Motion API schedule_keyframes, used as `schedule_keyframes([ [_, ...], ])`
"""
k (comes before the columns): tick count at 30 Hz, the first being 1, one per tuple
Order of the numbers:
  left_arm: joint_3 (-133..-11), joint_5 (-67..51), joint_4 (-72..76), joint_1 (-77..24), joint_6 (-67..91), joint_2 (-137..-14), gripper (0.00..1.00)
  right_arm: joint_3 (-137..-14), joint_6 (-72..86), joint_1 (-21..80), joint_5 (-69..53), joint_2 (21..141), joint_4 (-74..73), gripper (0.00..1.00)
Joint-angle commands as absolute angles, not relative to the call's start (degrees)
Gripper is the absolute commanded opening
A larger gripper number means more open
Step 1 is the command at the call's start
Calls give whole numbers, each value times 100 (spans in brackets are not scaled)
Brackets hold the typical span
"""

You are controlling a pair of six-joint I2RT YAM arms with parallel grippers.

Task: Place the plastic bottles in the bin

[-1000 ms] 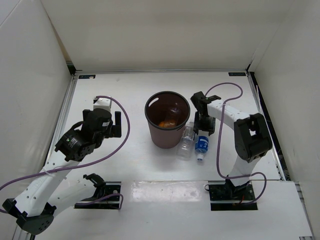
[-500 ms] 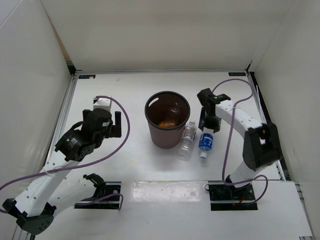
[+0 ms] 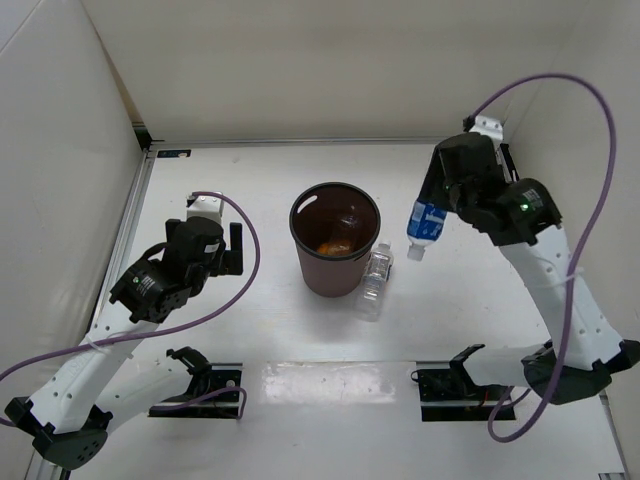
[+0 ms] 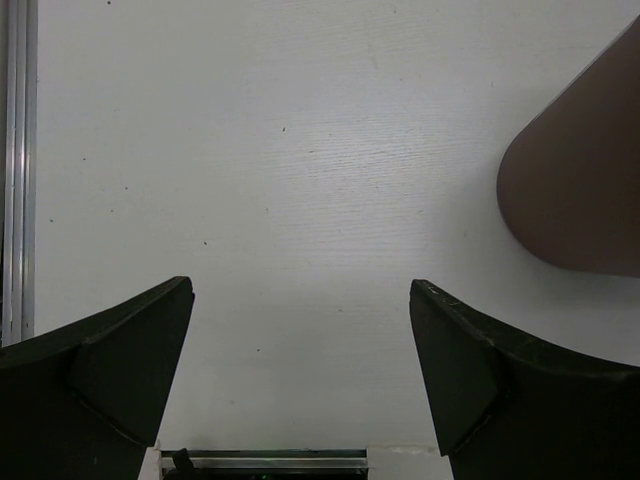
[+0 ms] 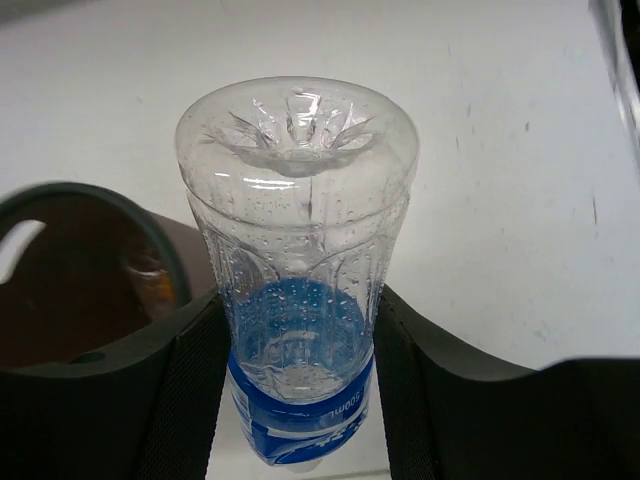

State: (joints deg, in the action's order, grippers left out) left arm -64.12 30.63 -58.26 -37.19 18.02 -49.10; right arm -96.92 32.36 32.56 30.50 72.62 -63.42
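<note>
Plastic bottles are the cargo on this white table [image 3: 270, 170]. The bin [image 3: 325, 275] stands left of the right gripper [image 3: 440, 200] and well below it, with an orange bottle [image 3: 328, 244] and what looks like a clear one inside. The right gripper is clamped near the base end of the blue-label bottle [image 3: 424, 224], held high off the table, cap end down and tipped toward the bin. The left gripper [image 4: 300, 360], beyond the bin from it, is spread wide with nothing between its fingers. 1 clear bottle [image 3: 375, 282] lies on the table below and left of the right gripper, just beside or touching the bin's wall; the view does not settle which.

The step in hand looks like the carry to the bin. Done well, it means travelling left at this height so the cap clears the black rim, stopping with the whole bottle over the mouth, and only then letting go. A release too near the rim could bounce it out onto the table.

On the blue label the right wrist view shows white print that seems to read 500mL. No brand name can be made out.
</note>
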Motion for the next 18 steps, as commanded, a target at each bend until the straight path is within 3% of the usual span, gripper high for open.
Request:
schedule_keyframes([
  [1,-6407,3050,-5801,-3691,1802,-4869,100,-10614,3015,3585,3864,7443,-6635,17],
  [4,-6407,3067,-5809,-3691,1793,-4860,100,-11300,2770,3919,4095,7681,-6471,17],
  [9,-6416,3076,-5775,-3700,1793,-4895,100,-11285,2295,4752,4437,7769,-5477,19],
  [18,-6416,3085,-5792,-3691,1793,-4913,100,-11609,1565,5335,4561,8656,-4210,19],
])
